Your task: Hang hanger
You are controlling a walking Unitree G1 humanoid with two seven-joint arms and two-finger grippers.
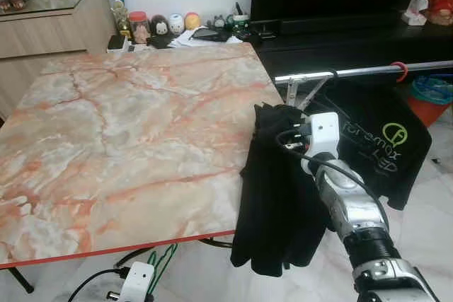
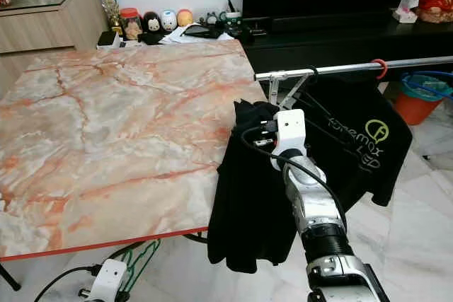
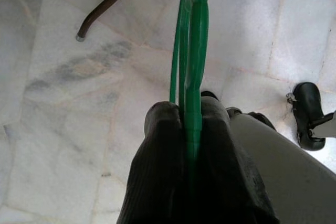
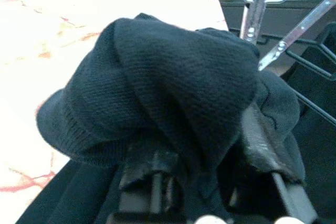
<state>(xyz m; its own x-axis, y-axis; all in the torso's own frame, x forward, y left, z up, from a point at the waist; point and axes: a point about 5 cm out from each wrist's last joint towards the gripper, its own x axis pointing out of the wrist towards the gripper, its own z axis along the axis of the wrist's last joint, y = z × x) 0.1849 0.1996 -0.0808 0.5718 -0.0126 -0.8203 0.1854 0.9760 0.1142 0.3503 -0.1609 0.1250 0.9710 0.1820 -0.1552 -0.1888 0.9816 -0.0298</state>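
1. A marble table with a pink-veined top and a red edge is taken as the landmark; a silver clothes rail runs off past its far right corner.
2. A black garment is seen draped over the right gripper, just beside the right edge of the table and hanging down below the level of the tabletop.
3. In the right wrist view the cloth is bunched over both black fingers, which stand apart with fabric between and around them; the garment is carried on them.
4. A second black garment with a green and white logo is seen hanging from the rail on a black hanger, farther from the table than the carried one.
5. A red hook is seen on the rail, well apart from the table.
6. The left gripper is seen low, under the near edge of the table, above the pale tiled floor.
7. Its two fingers are closed narrowly on a green hanger, whose thin loops show below the table's near edge.
8. Small figurines and jars are lined up beyond the far edge of the table, against the wall.
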